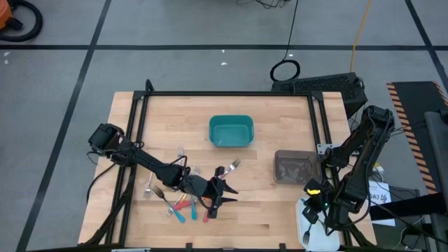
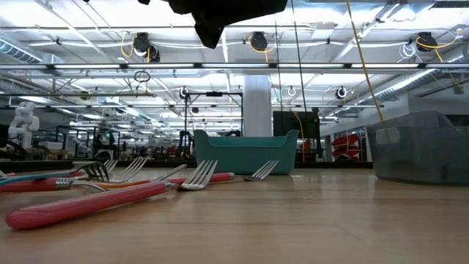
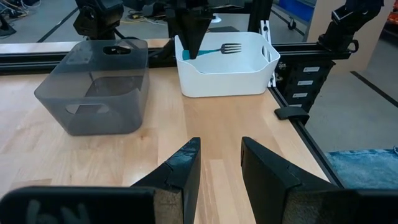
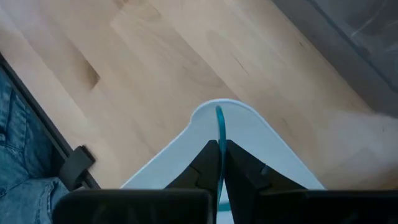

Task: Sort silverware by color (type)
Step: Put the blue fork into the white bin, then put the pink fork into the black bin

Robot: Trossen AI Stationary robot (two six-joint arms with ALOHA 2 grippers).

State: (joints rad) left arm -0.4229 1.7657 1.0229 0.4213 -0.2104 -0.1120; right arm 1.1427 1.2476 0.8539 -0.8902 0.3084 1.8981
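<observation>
Right pincer (image 4: 221, 163) is clamped on a teal-handled fork (image 4: 219, 134), held over the white bin (image 1: 310, 222) at the surface's right front corner. In the left wrist view that fork (image 3: 224, 48) hangs inside the bin, tines out.

Left pincer (image 1: 218, 190) hovers over the pile of forks (image 1: 183, 199) at the left front, its jaws part-way open with nothing between them.

Risks, as judged:
- An off-centre release could tip the fork over the bin's rim onto the surface or floor.
- The remaining forks lie crossed and touching; a grasp there could lift or drag a neighbour of the wrong colour.
- A red-handled fork (image 2: 80, 205) lies nearest the front edge and could be nudged off.

Surface: pale wood (image 1: 266, 210), carrying a teal bin (image 1: 231, 131) and a grey translucent bin (image 1: 295, 167). Room: grey floor marked with dark lines, open workshop beyond with overhead lights.
</observation>
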